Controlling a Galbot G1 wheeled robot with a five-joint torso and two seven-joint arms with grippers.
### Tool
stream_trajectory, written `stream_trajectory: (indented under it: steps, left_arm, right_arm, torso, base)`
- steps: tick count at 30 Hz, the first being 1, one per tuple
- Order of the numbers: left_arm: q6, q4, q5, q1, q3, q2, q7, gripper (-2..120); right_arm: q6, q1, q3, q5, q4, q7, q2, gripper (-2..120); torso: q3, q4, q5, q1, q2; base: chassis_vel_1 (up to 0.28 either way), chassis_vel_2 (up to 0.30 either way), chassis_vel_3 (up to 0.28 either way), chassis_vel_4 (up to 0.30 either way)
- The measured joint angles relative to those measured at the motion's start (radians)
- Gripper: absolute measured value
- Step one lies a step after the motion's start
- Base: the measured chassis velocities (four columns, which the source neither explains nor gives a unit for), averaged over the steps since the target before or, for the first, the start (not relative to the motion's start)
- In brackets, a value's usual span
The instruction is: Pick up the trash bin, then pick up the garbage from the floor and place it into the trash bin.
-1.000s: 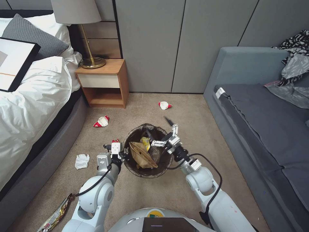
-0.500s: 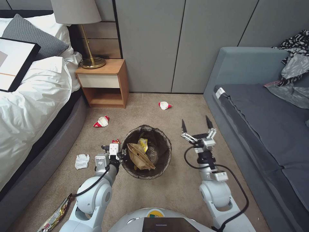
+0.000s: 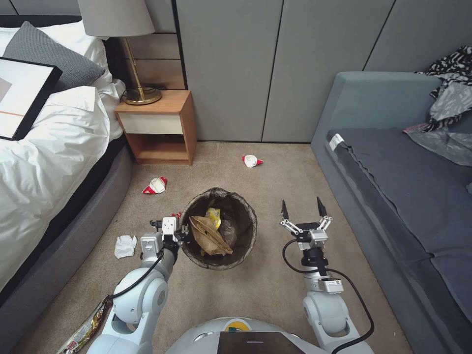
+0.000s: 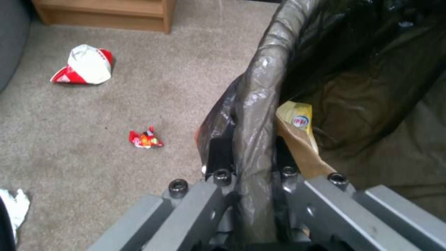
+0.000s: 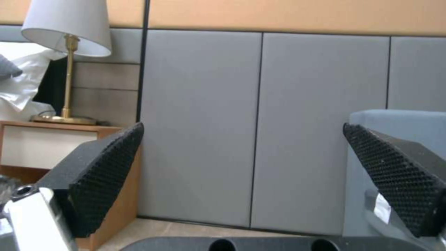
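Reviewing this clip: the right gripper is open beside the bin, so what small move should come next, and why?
Probably swing the open, empty right gripper toward the red-and-white wrapper lying ahead on the carpet. The left gripper already clamps the bin by its rim.

the bin's (image 3: 219,228) white shell is hidden under its dark bag; the foil wrapper (image 3: 84,327) runs off the bottom edge; the tissue (image 4: 14,209) is cut off in the left wrist view; the small red scrap's (image 4: 145,139) print is too tiny to read
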Motion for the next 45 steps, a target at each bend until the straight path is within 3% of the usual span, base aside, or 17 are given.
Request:
stream_trajectory:
  steps: [23, 45]
  left_arm:
    - [-0.002, 0.002, 0.006, -0.004, 0.006, -0.014, 0.002, 0]
    - [-0.005, 0.005, 0.007, -0.006, 0.007, -0.015, 0.002, 0]
  right_arm:
    - [-0.007, 0.026, 0.003, 0.022, -0.009, -0.03, 0.006, 100]
    - [-0.005, 0.03, 0.003, 0.022, -0.01, -0.045, 0.01, 100]
  torso:
    - [0.0, -0.0002, 0.0, 0.0, 0.0]
    - [0.0, 0.0, 0.0, 0.0, 0.0]
  base:
    - [-0.017, 0.022, 0.02, -0.022]
    - [-0.195, 0.198, 0.206, -0.203]
